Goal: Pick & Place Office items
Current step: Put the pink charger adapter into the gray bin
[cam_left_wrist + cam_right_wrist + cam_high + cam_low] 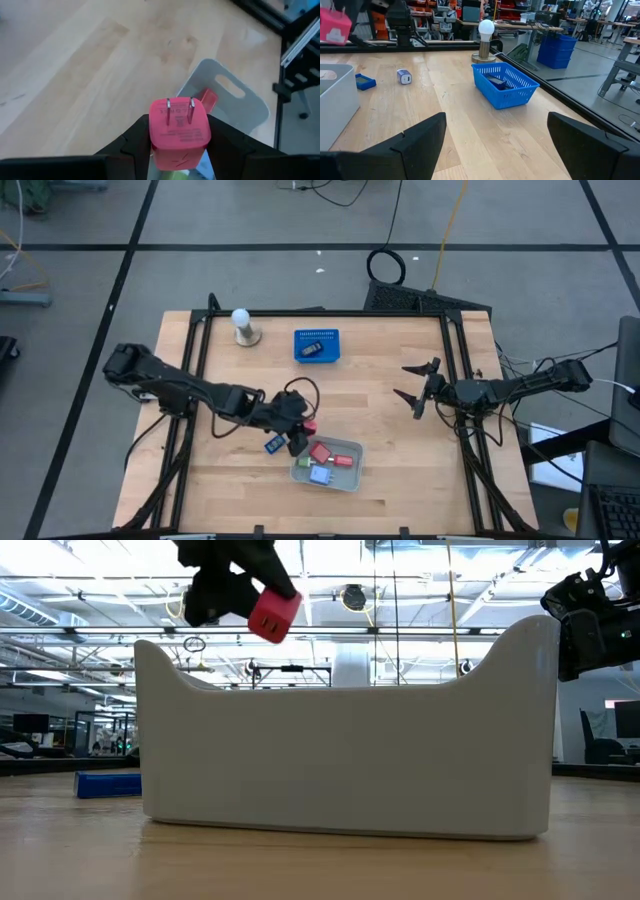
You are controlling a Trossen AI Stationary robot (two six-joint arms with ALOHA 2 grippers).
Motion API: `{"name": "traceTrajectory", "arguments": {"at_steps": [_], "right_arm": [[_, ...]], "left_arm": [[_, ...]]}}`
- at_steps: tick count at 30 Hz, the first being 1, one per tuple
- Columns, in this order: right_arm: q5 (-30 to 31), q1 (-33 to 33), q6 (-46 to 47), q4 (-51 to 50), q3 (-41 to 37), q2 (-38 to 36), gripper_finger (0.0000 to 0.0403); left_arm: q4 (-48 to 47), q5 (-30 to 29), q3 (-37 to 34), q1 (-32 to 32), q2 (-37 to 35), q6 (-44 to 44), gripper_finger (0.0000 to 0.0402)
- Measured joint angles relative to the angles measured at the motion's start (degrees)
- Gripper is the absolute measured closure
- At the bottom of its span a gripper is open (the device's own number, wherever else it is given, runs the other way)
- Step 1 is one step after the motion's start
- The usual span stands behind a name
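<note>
My left gripper (303, 431) is shut on a pink plug block (179, 131) with two metal prongs, held in the air by the far left corner of the grey tray (352, 480). The low view shows the block (273, 615) above the tray's wall (345, 750). In the tray lie red (321, 451), green and blue pieces. Two small pieces, one blue and one pale, rest on the table left of the tray. My right gripper (415, 385) waits open at the table's right side, holding nothing. My left gripper pinches the pink block's two opposite sides (153, 134) between its two fingers (136, 140). The fingers slant down from the table's left. The pronged face (179, 112) points back toward the wrist camera. The block is lifted clear of both table and tray.
A blue perforated basket (317, 346) with a dark item inside stands at the far middle. A white ball on a round stand (241, 326) is to its left. Bare wood lies between the tray and the basket. Black frame rails (455, 370) run along the table's sides.
</note>
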Motion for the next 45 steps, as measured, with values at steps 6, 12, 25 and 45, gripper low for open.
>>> {"name": "traceTrajectory", "arguments": {"at_steps": [6,12,25,45], "right_arm": [[0.0,0.0,0.0,0.0,0.0,0.0,0.0064],[0.0,0.0,0.0,0.0,0.0,0.0,0.0064],[0.0,0.0,0.0,0.0,0.0,0.0,0.0064],[0.0,0.0,0.0,0.0,0.0,0.1,0.0064]], "left_arm": [[0.0,1.3,3.7,-0.2,4.8,2.9,0.0248],[-0.2,3.9,7.3,-0.5,10.0,5.3,0.0248],[-4.3,7.8,7.5,-1.5,13.7,3.1,0.0248],[-5.8,8.7,7.5,-1.2,15.5,3.2,0.0206]]}}
